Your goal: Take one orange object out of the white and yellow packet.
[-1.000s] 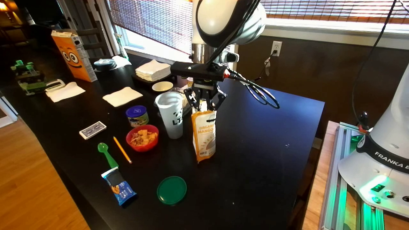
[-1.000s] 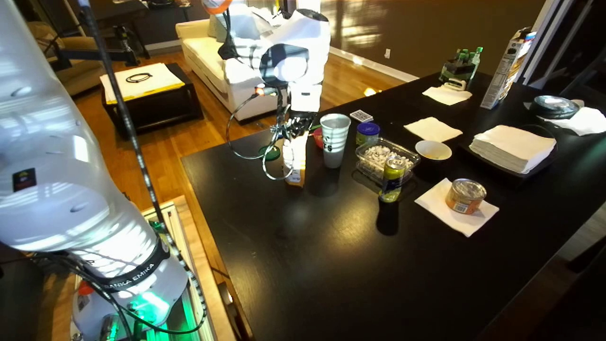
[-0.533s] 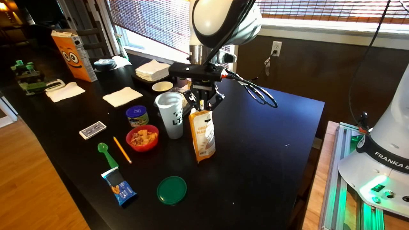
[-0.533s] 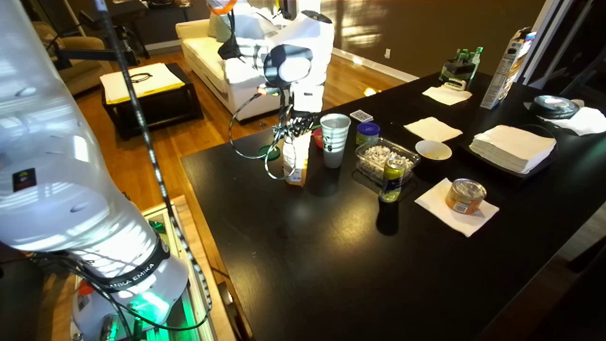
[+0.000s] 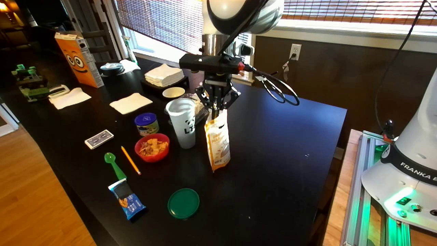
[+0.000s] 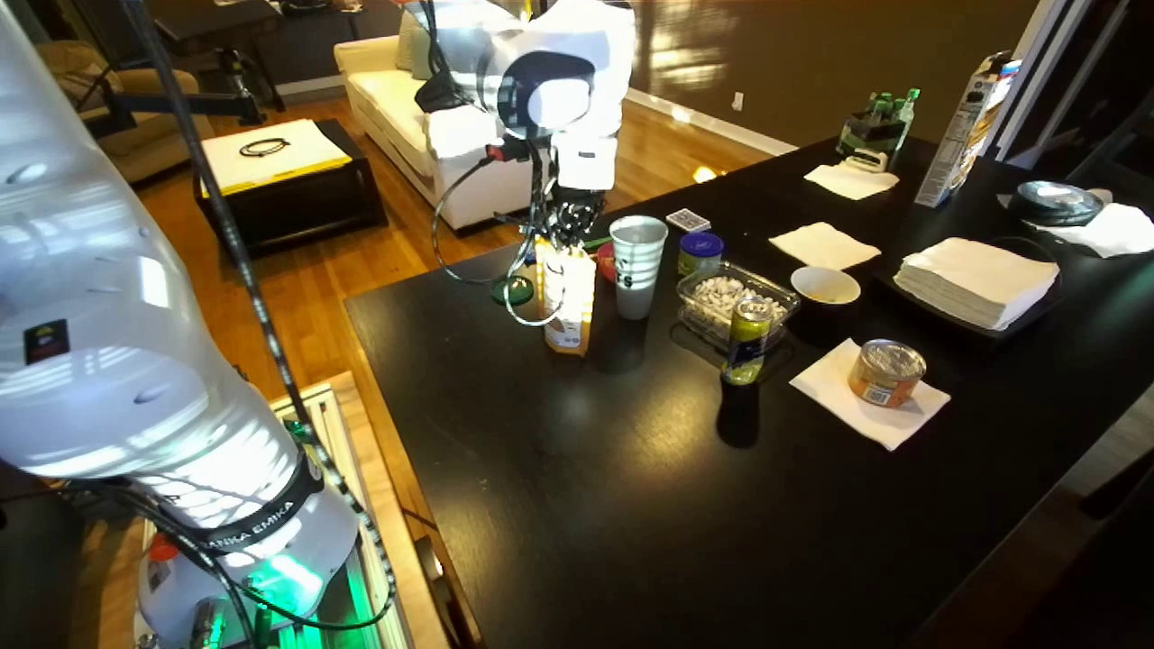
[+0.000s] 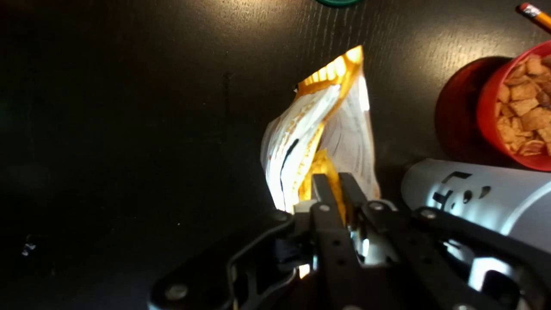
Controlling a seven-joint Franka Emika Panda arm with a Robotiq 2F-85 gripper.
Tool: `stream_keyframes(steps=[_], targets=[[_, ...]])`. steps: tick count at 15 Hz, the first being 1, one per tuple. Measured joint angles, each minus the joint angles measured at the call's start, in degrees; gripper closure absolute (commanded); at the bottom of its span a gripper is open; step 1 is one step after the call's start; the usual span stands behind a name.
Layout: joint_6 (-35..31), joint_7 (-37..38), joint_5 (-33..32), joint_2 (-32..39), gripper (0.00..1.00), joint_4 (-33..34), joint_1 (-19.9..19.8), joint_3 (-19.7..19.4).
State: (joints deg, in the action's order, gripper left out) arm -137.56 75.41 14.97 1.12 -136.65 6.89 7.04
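Note:
The white and yellow packet stands upright on the dark table in both exterior views, its top open. The wrist view looks down along the packet. My gripper points down at the packet's mouth, the fingertips at or just inside the opening. In the wrist view, the gripper has its fingers close together with an orange object between them. The orange object looks like a flat piece and reaches beyond the fingertips. Its lower end and the packet's inside are partly hidden.
A tall paper cup and a red bowl of snacks stand beside the packet. A green lid, blue snack bar, pencil and green spoon lie nearby. A clear tray and can stand beyond the cup.
My gripper has risen a little, and its fingers look closer together. The packet leaned slightly half a second ago and stands a bit straighter now, with its mouth wider open.

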Motion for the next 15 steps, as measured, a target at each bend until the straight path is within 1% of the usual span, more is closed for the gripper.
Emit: stream_keyframes(steps=[8,15], targets=[[7.7,0.9,-1.8,-7.2,0.98,0.4,-0.1,0.0],[12.6,1.2,-4.5,-12.2,0.97,1.1,-0.7,0.0]])
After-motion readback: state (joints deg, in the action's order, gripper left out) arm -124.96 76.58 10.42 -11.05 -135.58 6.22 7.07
